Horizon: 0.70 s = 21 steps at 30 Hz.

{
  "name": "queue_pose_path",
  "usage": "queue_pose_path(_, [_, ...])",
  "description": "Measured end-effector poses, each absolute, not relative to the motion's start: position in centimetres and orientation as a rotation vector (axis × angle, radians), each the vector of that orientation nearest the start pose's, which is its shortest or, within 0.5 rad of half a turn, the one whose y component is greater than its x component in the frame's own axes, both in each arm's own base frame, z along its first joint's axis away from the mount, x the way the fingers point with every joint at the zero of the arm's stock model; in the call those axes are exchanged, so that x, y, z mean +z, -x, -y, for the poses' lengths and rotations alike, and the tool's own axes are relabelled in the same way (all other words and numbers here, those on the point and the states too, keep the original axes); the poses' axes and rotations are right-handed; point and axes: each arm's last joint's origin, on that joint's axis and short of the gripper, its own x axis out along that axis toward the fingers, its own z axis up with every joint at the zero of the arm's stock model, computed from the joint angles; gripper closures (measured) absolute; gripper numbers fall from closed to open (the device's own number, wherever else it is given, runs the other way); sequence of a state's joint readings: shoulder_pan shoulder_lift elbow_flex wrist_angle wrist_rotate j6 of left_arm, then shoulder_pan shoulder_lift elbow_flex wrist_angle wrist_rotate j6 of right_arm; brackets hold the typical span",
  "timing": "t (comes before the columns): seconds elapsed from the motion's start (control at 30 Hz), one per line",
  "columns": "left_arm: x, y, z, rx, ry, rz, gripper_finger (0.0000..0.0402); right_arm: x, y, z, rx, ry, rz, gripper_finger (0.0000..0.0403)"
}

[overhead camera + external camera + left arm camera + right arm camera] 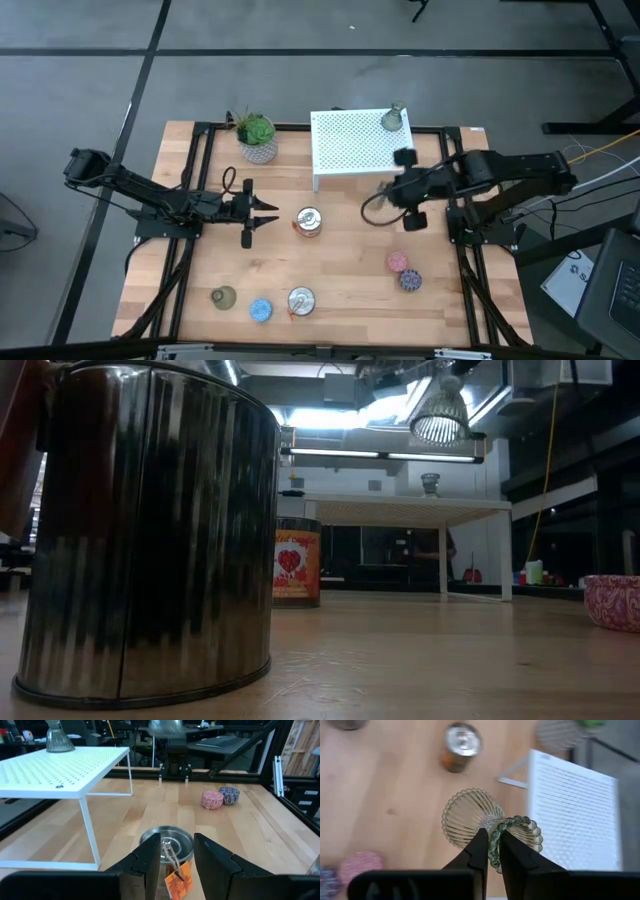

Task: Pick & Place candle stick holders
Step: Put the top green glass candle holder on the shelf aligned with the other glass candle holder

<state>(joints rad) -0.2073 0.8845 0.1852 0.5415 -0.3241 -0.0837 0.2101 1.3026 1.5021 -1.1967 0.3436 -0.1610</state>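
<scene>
My right gripper is shut on a ribbed glass candle stick holder, carried high over the table's middle right, beside the white perforated shelf. In the low view that holder hangs above shelf height. A second holder stands on its base on the shelf's far right corner. A third, olive-grey one stands on the table near the front left. My left gripper is open, held level at the table's left, pointing at a tin can just ahead of its fingertips without touching it. My right gripper pinches the holder's beaded rim between its two fingers. The fingers come from above, slanting down. The holder is lifted clear of table and shelf and hangs below the fingers, its wide ribbed end lowest.
A potted plant stands at the back left of the shelf. A second can and a blue disc sit near the front edge. Pink and purple discs lie at the front right.
</scene>
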Motion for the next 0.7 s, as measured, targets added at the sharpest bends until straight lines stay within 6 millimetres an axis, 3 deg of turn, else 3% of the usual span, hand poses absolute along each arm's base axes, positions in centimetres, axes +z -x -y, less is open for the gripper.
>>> queue_pose_path(0.27, [18.1, -17.1, 2.7, 0.122, 0.032, -0.147, 0.0290, 39.7, -20.7, -0.7, -0.226, 0.394, -0.972, 0.0366])
queue_pose_path(0.7, [18.1, -17.1, 2.6, 0.134, -0.004, -0.149, 0.0290, 39.8, -19.6, 4.5, -0.401, 0.325, -1.062, 0.0366])
